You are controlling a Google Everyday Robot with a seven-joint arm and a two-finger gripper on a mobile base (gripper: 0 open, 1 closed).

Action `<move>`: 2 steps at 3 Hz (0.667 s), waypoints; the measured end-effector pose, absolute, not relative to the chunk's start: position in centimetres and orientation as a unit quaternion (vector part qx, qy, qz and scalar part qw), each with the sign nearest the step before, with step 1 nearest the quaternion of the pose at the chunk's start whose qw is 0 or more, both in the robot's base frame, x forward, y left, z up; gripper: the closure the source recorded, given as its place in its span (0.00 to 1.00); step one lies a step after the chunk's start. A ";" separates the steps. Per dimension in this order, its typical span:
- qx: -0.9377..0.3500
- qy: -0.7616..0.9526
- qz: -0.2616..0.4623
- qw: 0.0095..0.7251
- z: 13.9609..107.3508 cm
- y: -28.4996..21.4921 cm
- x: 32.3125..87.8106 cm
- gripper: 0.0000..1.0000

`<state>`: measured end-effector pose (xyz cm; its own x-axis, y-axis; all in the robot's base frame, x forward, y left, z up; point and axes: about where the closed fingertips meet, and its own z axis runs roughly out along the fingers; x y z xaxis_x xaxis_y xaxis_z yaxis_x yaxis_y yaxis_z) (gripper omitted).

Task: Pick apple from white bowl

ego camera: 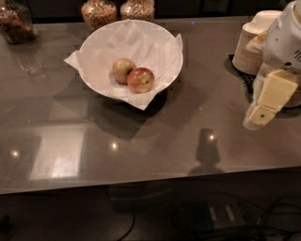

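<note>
The reddish apple [140, 79] with yellow-orange patches lies in the wide white bowl [96, 41], which is lined with crumpled white paper and stands at the back centre-left of the grey counter. A paler yellow-green apple [123, 70] touches it on its left. My gripper [266, 104] hangs at the far right, above the counter and well to the right of the bowl, with its cream-coloured fingers pointing down and to the left. It holds nothing that I can see.
Stacks of beige disposable bowls [249, 44] stand at the back right, behind my arm. Glass jars of snacks [99, 13] line the back edge, with another jar [14, 23] at the far left. The counter's front edge [141, 183] runs below, with cables on the floor.
</note>
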<state>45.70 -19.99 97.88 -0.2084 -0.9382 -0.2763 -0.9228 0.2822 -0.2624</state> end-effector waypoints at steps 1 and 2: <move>-0.589 0.771 0.004 0.244 98.4 -16.9 48.8 0.00; -0.567 0.769 0.032 0.294 99.1 -13.8 52.4 0.00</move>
<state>52.36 -13.80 99.05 -0.1833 -0.8531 -0.4885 -0.8909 0.3542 -0.2843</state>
